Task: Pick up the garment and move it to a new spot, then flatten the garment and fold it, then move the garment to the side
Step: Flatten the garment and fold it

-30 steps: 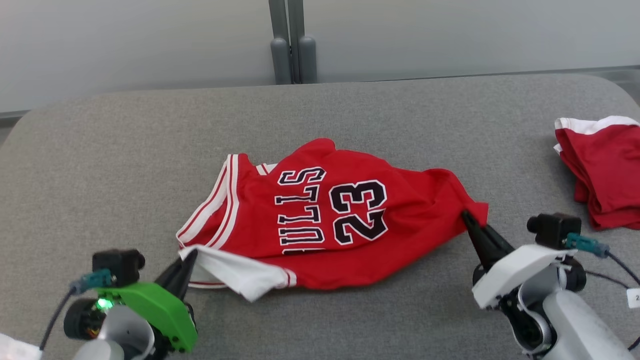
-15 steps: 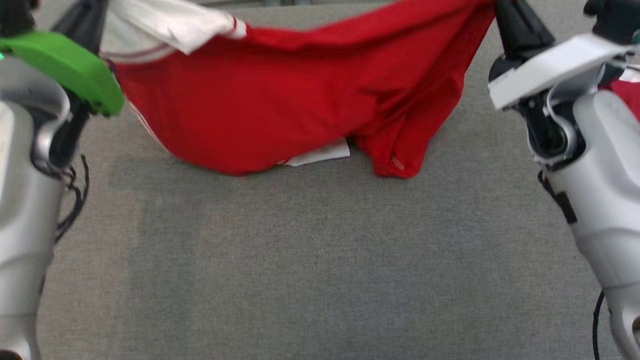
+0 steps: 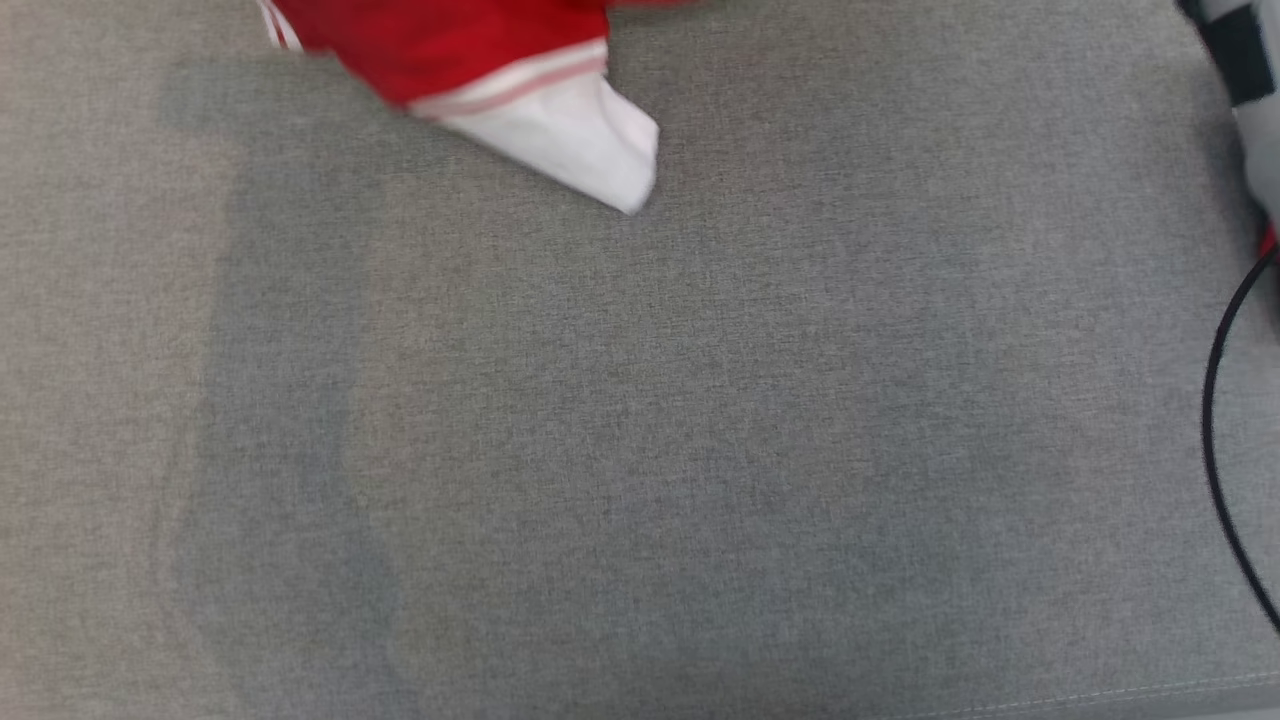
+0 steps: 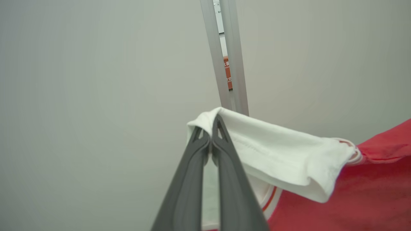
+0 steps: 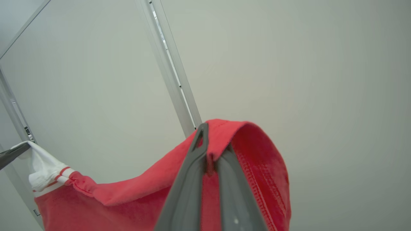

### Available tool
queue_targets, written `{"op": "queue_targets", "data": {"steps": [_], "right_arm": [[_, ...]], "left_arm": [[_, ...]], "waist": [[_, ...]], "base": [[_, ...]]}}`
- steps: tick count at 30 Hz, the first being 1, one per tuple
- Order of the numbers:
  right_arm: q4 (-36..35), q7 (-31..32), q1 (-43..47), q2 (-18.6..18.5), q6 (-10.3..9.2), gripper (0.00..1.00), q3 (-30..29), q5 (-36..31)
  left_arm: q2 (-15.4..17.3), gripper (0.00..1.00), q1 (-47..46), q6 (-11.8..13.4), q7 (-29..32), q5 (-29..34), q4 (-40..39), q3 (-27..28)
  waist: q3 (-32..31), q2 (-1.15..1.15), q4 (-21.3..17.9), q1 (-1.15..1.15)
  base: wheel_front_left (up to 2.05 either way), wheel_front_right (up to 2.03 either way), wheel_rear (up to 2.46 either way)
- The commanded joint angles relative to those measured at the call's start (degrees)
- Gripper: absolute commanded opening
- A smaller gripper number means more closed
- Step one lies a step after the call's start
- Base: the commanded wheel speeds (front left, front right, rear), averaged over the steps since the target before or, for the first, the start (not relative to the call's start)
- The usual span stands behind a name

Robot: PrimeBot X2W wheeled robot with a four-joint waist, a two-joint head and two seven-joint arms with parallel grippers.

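The two long dark fingers of the left gripper (image 4: 209, 133) were pressed together on a folded white corner of the soft red sports jersey with white trim (image 4: 369, 179). The right gripper (image 5: 212, 144) was closed in the same way on a red stitched hem (image 5: 257, 179), which curled over its far finger. From each pinch the cloth fell away and down, so the jersey hung between the two grippers as a loose sling, and the left gripper's fingertip (image 5: 13, 154) showed at the far end of it in the right wrist view. I judge it to be light, limp and a little stretchy. It will sag, swing and fold on itself, and such a thin knit could slide out of a narrow pinch. The doubled seams at the corners look like the safest places to hold it. Beyond the fingers stood a pale wall panel (image 4: 96, 96) and a metal post (image 4: 224, 57). Below the jaws, a white flap (image 3: 570, 140) hung over the grey woven table cover (image 3: 640, 450), but I could not tell whether it touched. This part was blurred and the jersey was cut off at the frame's top edge, so its middle and print were hidden. A pale forearm (image 3: 1250, 110) and a black cable (image 3: 1215, 420) were also cut off at the side.
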Motion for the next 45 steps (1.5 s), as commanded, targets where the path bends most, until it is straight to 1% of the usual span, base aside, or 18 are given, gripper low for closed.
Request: {"op": "queue_targets", "data": {"steps": [1,6,10,15,19,21,23,25,27,32,37,39,41,45], "right_arm": [[0.75,-0.54,-2.51,-0.67,0.00,0.00,0.82,0.33],[3.46,-0.79,-6.98,-2.45,0.00,0.00,3.53,1.75],[4.85,-0.58,-7.23,-3.50,0.00,0.00,6.46,3.27],[5.81,1.85,-2.00,-4.05,0.00,0.00,11.94,6.40],[4.54,4.73,4.42,-5.14,0.00,0.00,18.11,9.02],[3.30,6.12,8.03,-5.60,0.00,0.00,20.79,11.18],[1.97,7.64,11.76,-6.59,0.00,0.00,23.51,13.34],[0.16,9.50,15.67,-7.43,0.00,0.00,26.27,15.48],[-1.78,11.53,19.71,-8.81,0.00,0.00,28.74,18.16],[-6.28,16.75,28.91,-12.98,0.00,0.00,35.01,22.95],[-10.45,21.21,36.27,-17.38,0.00,0.00,39.57,26.71],[-12.40,22.77,38.55,-19.26,0.00,0.00,41.10,27.77],[-14.11,24.44,40.49,-21.31,0.00,0.00,42.31,28.54],[-17.76,27.56,43.40,-25.45,0.00,0.00,43.87,29.82]], "left_arm": [[0.69,0.00,-2.91,0.11,-0.61,-0.62,1.05,-0.74],[1.02,0.00,-8.73,0.10,-1.73,-2.74,4.66,-4.54],[1.16,0.00,-9.14,0.10,-3.20,-6.21,7.09,-6.98],[1.53,0.00,-4.02,0.10,-3.45,-13.06,8.50,-9.80],[3.46,0.00,2.83,0.10,-2.31,-17.34,7.30,-13.62],[4.27,0.00,7.26,0.10,-1.17,-20.71,6.15,-15.04],[6.04,0.00,11.80,0.10,0.43,-22.93,4.55,-16.73],[7.32,0.00,16.84,0.10,2.91,-25.82,2.05,-18.70],[9.35,0.00,21.59,0.10,6.24,-28.04,-0.79,-21.08],[14.48,0.00,32.28,0.10,14.69,-33.72,-8.28,-25.97],[19.34,0.00,41.34,0.24,21.86,-37.72,-15.97,-29.69],[21.40,0.00,44.60,1.10,24.62,-39.15,-20.11,-30.94],[23.49,0.00,47.44,2.47,26.98,-41.05,-24.71,-31.89],[28.22,0.00,52.34,6.10,31.11,-43.90,-34.25,-33.53]], "waist": [[0.03,0.00,-0.30,-0.01],[-0.36,0.00,-0.20,-0.01],[-1.18,0.00,0.07,-0.01],[-3.63,0.00,0.21,-0.01],[-6.57,0.00,0.18,-0.01],[-8.62,0.00,0.12,-0.01],[-10.86,0.00,0.05,-0.01],[-13.29,0.00,-0.02,-0.01],[-15.79,0.00,0.10,-0.01],[-21.71,0.00,0.47,-0.01],[-26.43,0.00,0.61,-0.01],[-27.66,0.00,0.53,-0.01],[-28.36,0.00,0.54,-0.01],[-29.04,0.00,0.32,-0.01]], "base": [[0.00,0.00,0.00],[0.00,0.00,0.00],[0.00,0.00,0.00],[0.00,0.00,0.00],[0.00,0.00,0.00],[0.00,0.00,0.00],[0.00,0.00,0.00],[0.00,0.00,0.00],[0.00,0.00,0.00],[0.00,0.00,0.00],[0.00,0.00,0.00],[0.00,0.00,0.00],[0.00,0.00,0.00],[0.00,0.00,0.00]]}}
